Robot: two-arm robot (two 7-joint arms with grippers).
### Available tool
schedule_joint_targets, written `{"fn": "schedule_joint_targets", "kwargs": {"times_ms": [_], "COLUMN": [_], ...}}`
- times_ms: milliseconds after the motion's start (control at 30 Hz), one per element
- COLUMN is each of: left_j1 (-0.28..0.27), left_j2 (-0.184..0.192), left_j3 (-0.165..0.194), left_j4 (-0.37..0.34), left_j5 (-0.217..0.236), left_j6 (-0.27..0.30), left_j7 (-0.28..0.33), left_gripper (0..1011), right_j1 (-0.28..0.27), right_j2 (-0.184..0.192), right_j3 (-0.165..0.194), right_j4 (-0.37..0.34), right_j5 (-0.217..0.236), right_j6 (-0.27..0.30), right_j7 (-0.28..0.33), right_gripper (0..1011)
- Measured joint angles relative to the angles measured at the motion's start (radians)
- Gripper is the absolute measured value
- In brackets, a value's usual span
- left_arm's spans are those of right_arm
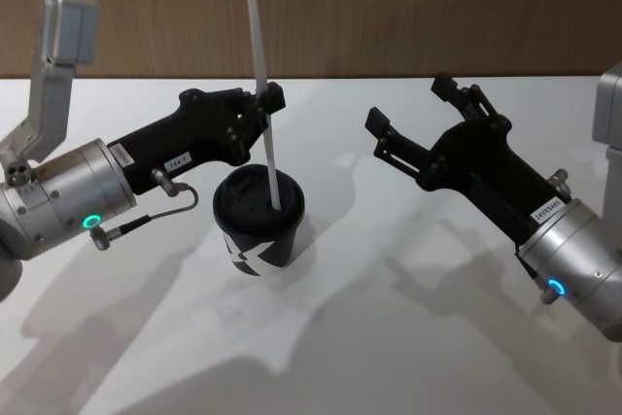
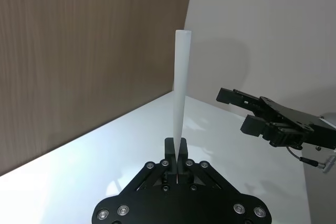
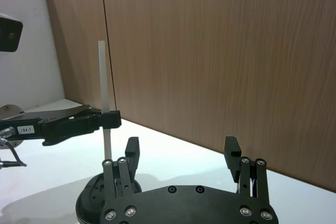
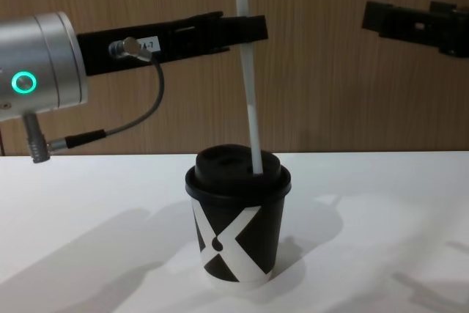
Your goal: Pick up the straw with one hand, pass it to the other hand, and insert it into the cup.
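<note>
The black cup with a white X and a black lid stands mid-table, also seen in the chest view. The white straw stands nearly upright, and its lower end goes into the opening of the lid. How deep it goes I cannot tell. My left gripper is shut on the straw about halfway up, above the cup's far side. The left wrist view shows the straw rising from its shut fingers. My right gripper hangs open and empty to the right of the cup.
The white table carries only the cup. A wooden wall runs along its far edge. There is free room between the cup and the right gripper.
</note>
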Motion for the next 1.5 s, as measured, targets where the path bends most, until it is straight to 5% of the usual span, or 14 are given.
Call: {"fn": "schedule_joint_targets", "kwargs": {"times_ms": [200, 800, 1167, 1500], "left_j1": [0.000, 0.014, 0.065, 0.148], "left_j2": [-0.005, -0.015, -0.010, 0.011], "left_j3": [0.003, 0.006, -0.036, -0.106], "left_j4": [0.002, 0.004, -0.018, -0.055], "left_j5": [0.015, 0.061, 0.097, 0.134], "left_j6": [-0.002, -0.015, -0.082, -0.186], "left_j7": [0.003, 0.015, 0.058, 0.115], "left_gripper": [40, 589, 946, 999], "right_j1": [0.000, 0.000, 0.000, 0.000], "right_j2": [0.000, 0.000, 0.000, 0.000], "right_j3": [0.000, 0.000, 0.000, 0.000], "right_j4": [0.000, 0.000, 0.000, 0.000], "right_j5": [0.000, 0.000, 0.000, 0.000], "right_j6": [0.000, 0.000, 0.000, 0.000], "right_j7": [0.000, 0.000, 0.000, 0.000], "right_gripper": [1001, 1001, 1001, 1001]}}
